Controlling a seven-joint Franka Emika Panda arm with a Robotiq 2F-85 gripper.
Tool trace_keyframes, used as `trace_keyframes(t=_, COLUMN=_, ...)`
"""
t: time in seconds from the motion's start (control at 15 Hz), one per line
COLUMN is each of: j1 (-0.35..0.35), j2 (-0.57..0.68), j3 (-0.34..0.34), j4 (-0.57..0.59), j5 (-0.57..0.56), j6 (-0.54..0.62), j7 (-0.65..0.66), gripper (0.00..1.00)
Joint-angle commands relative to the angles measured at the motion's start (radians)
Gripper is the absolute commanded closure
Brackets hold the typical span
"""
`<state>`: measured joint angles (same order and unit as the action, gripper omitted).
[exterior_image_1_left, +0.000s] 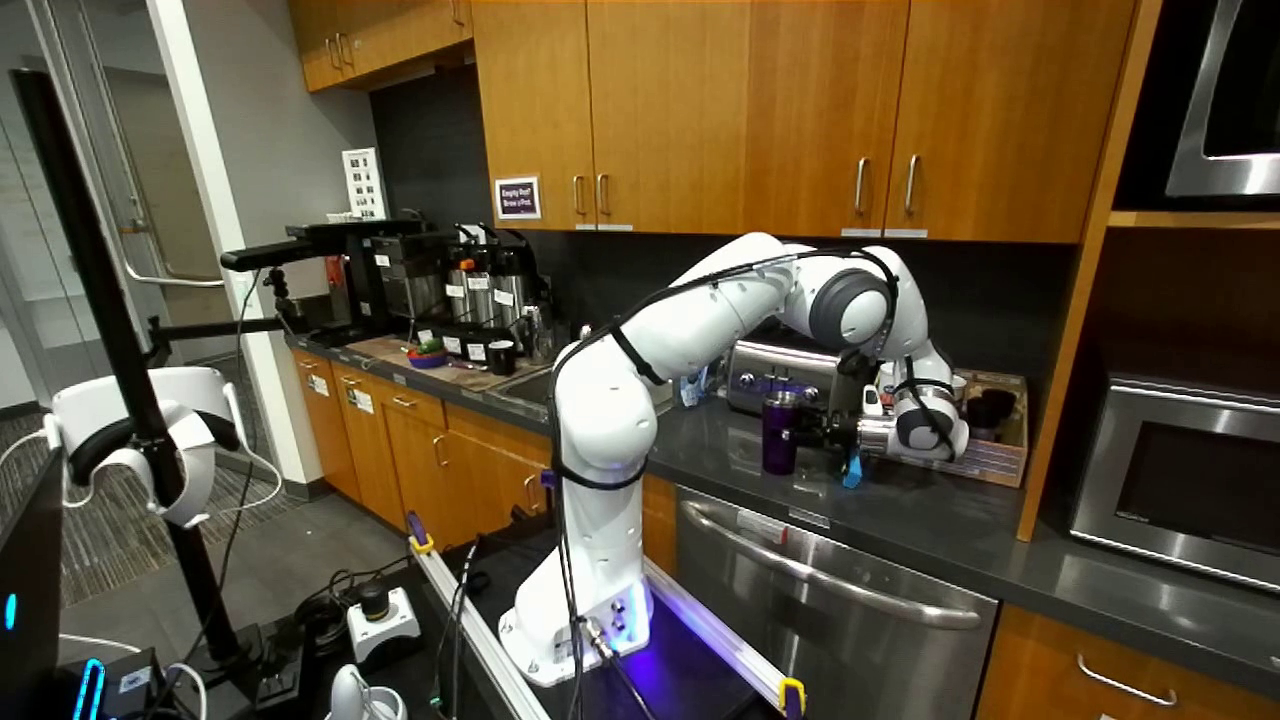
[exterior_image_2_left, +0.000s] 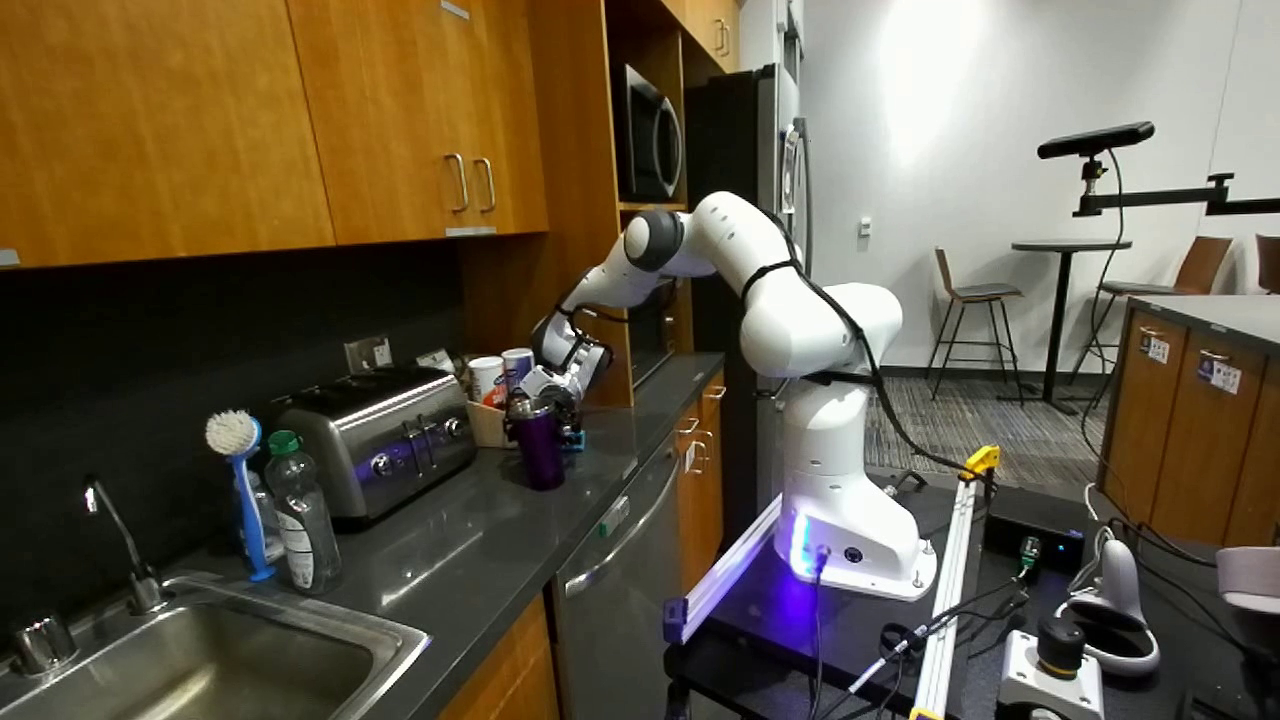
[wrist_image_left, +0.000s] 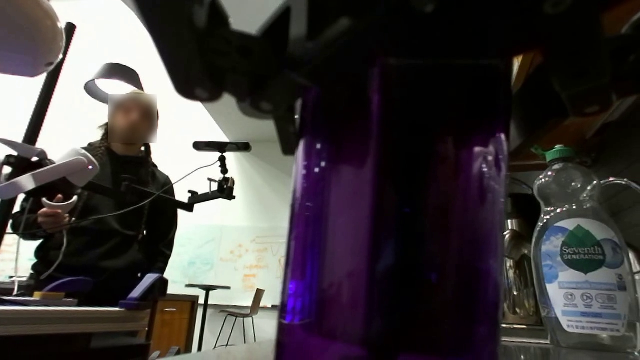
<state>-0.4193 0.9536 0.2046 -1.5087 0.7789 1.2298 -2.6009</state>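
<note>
Nearest in your wrist view, its base cut off there, a translucent purple cylindrical tumbler (wrist_image_left: 400, 240) stands upright at the dark grey bench (exterior_image_2_left: 490, 530), near the brushed-steel toaster (exterior_image_2_left: 400, 445). Your black tool (wrist_image_left: 400, 132) straddles it; in deep shadow, you cannot tell whether it is clamped. "Seventh Generation" marks a clear plastic green-capped bottle (wrist_image_left: 580, 260), its finest print illegible; a purple-and-white sign (exterior_image_1_left: 518, 198) asks "Empty Pot?"

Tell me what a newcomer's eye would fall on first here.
Probably the white arm, stretched out to the dark counter in both exterior views. In the wrist view, the purple tumbler looms large between the jaws, with a person at left and a clear bottle at right.
</note>
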Motion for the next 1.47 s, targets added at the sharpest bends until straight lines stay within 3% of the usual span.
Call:
trace_keyframes(t=0.0, j1=0.000, j2=0.000, j3=0.000, j4=0.000, j5=0.000, j6=0.000, j7=0.000, gripper=0.00)
trace_keyframes(t=1.0, j1=-0.034, j2=-0.012, j3=0.026, j4=-0.029, j5=0.034, j6=0.058, j7=0.000, gripper=0.00)
trace_keyframes(t=1.4, j1=-0.011, j2=0.001, j3=0.012, j4=-0.013, j5=0.019, j6=0.026, j7=0.000, gripper=0.00)
